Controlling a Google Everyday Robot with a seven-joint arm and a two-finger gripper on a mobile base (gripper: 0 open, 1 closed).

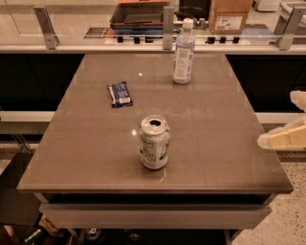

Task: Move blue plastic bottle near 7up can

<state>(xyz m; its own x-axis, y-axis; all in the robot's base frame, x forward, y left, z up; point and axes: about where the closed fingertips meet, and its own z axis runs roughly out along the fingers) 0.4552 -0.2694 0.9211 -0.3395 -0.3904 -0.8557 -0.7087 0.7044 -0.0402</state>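
The blue plastic bottle (pixel 183 51) stands upright at the far middle of the brown table (pixel 215 119). It is clear and pale blue, with a white cap and a white-and-blue label. The 7up can (pixel 154 142) stands upright near the table's front middle, its top open. My gripper (pixel 277 118) comes in from the right edge of the view, just off the table's right side. Its two cream fingers (pixel 287 136) are apart and hold nothing. It is well to the right of the can and nearer the front than the bottle.
A flat dark-blue snack packet (pixel 120 94) lies left of centre on the table. A glass rail with metal posts (pixel 168 21) runs behind the far edge. A cardboard box (pixel 230 15) and a dark tray (pixel 138 14) sit beyond it.
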